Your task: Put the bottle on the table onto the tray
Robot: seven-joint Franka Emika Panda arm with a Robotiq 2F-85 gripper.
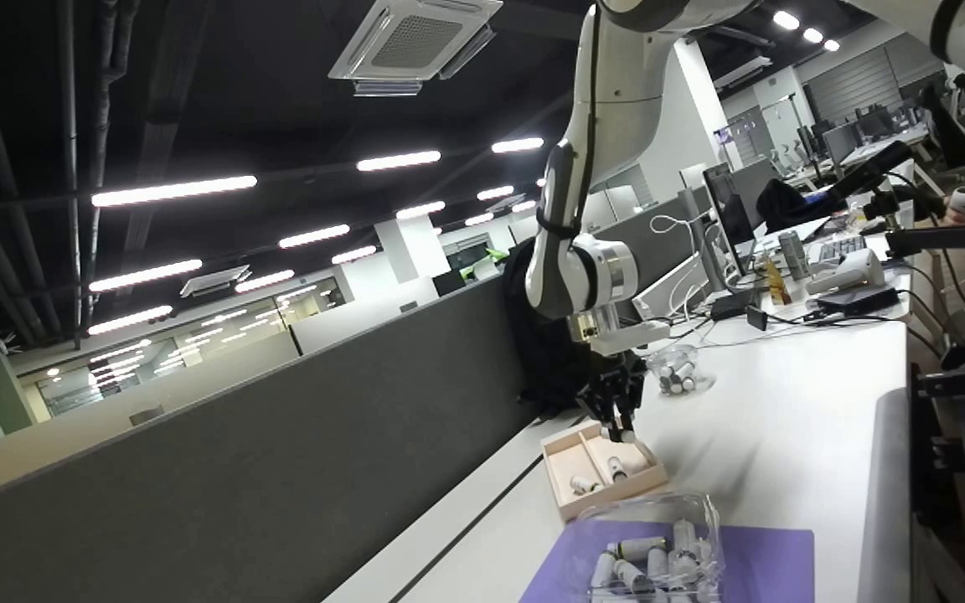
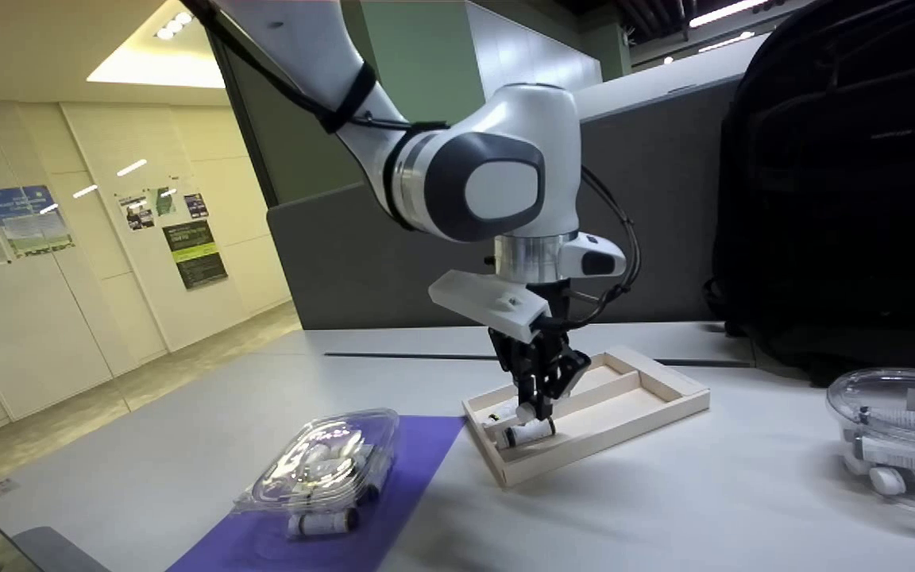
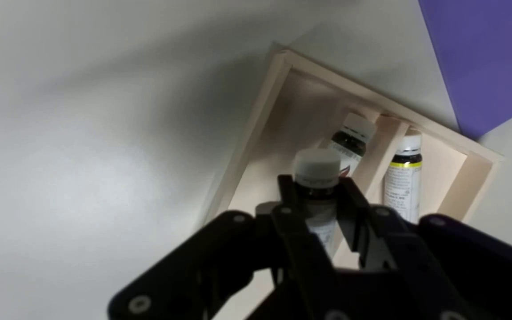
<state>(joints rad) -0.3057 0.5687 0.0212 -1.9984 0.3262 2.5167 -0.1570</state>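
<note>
Bottle [image 3: 318,180]: white cap, dark neck, printed label. Held over the tray [image 2: 608,437], cap jutting past the fingers [image 3: 354,202] in the wrist view. Whether it touches anything beneath cannot be told.

Fingers: closed in on the bottle, one to each side, parted only by its body.

Tray: beige, shallow, set on the bench [image 2: 187,445], with a divider [image 3: 380,151]. Holds two further bottles, both lying: a second bottle [image 3: 349,143] beside the divider, in the left compartment as the wrist view shows it; a third bottle [image 3: 403,182], yellow-banded, in the right one.

Sheet [image 2: 414,469]: purple, flat, one corner just beside the tray's end.

Box [image 2: 382,433]: clear, resting on the sheet, bottles within; visible in both exterior views.

Tub [image 2: 839,401]: clear, round, bottles within; on the bench, well apart from the sheet.

Backpack [image 2: 839,191]: black, upright on the bench, beyond the tub in an exterior view.

Partition [image 2: 656,191]: grey, along the bench's rear.

Arm [image 2: 541,119]: white, reaching down over the tray.
</note>
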